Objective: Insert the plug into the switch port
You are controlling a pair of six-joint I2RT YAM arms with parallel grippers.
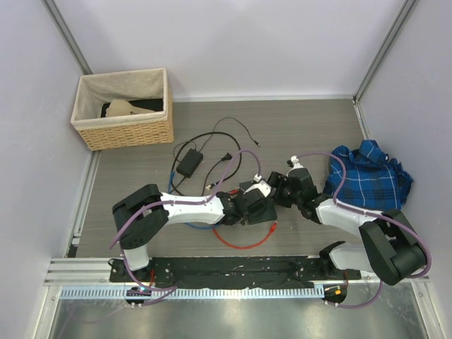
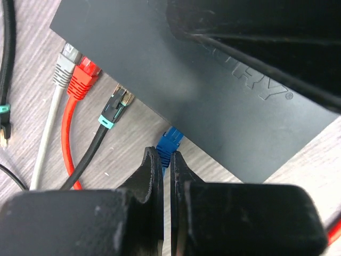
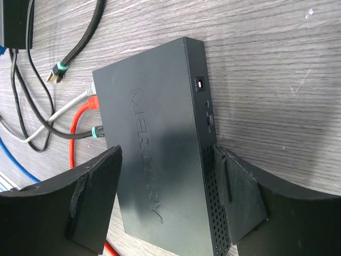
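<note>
The switch (image 3: pixel 154 160) is a flat dark box lying on the wood table, and it fills the upper right of the left wrist view (image 2: pixel 202 80). My right gripper (image 3: pixel 165 176) straddles its width, one finger against the vented side and one at the port side. Grey (image 2: pixel 65 69), red (image 2: pixel 82 80) and black teal-banded (image 2: pixel 114 106) plugs sit at its port edge. My left gripper (image 2: pixel 166 160) is shut on the blue plug (image 2: pixel 170 143), whose tip meets the switch's port edge. In the top view both grippers, left (image 1: pixel 254 203) and right (image 1: pixel 279 189), meet at mid-table and cover the switch.
A wicker basket (image 1: pixel 123 109) stands at the back left. A black power brick (image 1: pixel 189 164) with cords lies left of the grippers. A blue plaid cloth (image 1: pixel 371 176) lies at the right. A red cable (image 1: pixel 244 240) loops in front. A loose teal-banded plug (image 3: pixel 58 72) lies nearby.
</note>
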